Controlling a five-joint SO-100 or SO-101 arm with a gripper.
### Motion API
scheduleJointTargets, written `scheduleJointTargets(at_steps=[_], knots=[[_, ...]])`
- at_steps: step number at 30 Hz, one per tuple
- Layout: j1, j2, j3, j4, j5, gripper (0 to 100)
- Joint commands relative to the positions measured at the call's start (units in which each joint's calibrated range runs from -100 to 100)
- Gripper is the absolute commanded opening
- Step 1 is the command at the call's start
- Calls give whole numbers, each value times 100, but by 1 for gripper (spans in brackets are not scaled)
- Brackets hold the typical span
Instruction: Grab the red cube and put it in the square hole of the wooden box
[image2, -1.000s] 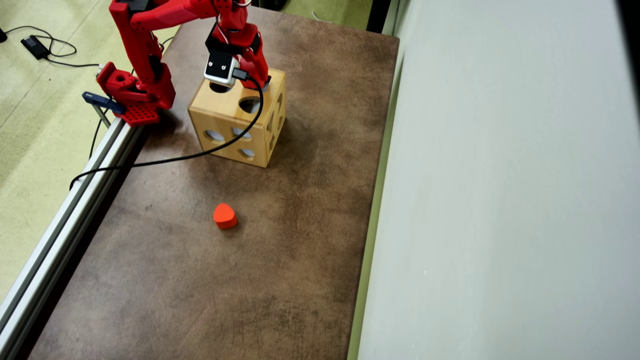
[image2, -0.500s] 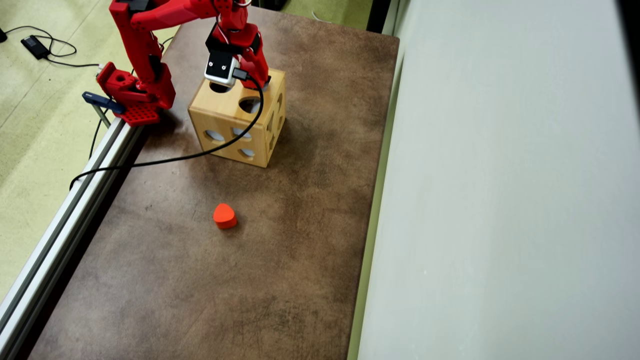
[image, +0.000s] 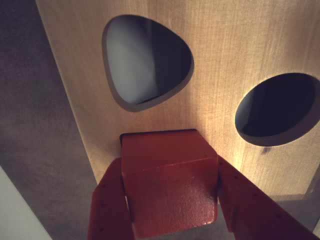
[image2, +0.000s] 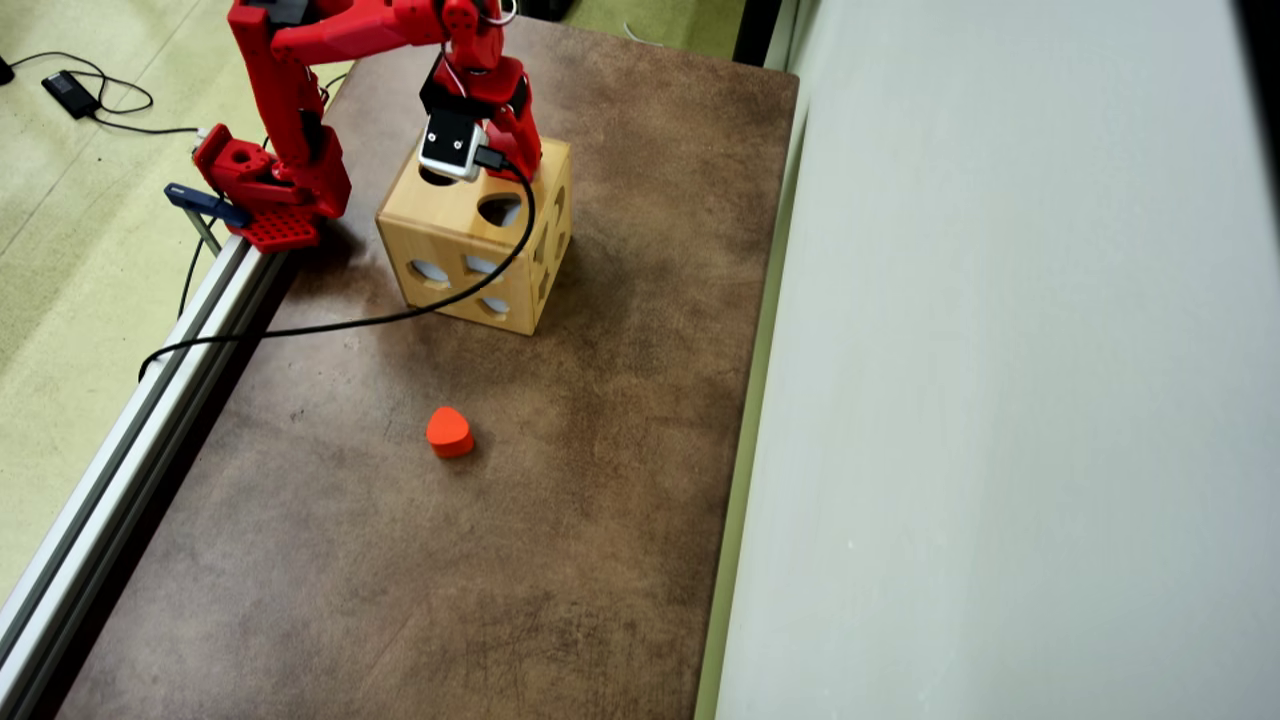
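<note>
In the wrist view the red cube (image: 170, 182) sits between the two red fingers of my gripper (image: 172, 200), which is shut on it. Its far end lies at a dark square opening in the top of the wooden box (image: 235, 55). A rounded triangular hole (image: 147, 60) and a round hole (image: 277, 107) lie beyond it. In the overhead view the gripper (image2: 470, 165) hangs over the back of the box's top (image2: 455, 225); the cube is hidden there by the wrist camera.
A red rounded-triangle block (image2: 449, 432) lies on the brown table (image2: 400, 560) in front of the box. A black cable (image2: 330, 322) runs from the wrist across the box to the left. An aluminium rail (image2: 130, 440) borders the table's left edge, a pale wall its right.
</note>
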Motion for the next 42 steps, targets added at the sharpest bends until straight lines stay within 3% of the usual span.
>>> scheduleJointTargets(at_steps=[1, 7, 13, 17, 23, 42], knots=[[21, 14, -20, -14, 24, 3], [36, 5, -92, 82, 49, 8], [36, -105, -20, 130, 49, 30], [36, -241, -47, 211, 49, 38], [36, -700, -101, 211, 24, 38], [36, -5031, -20, 195, 49, 39]])
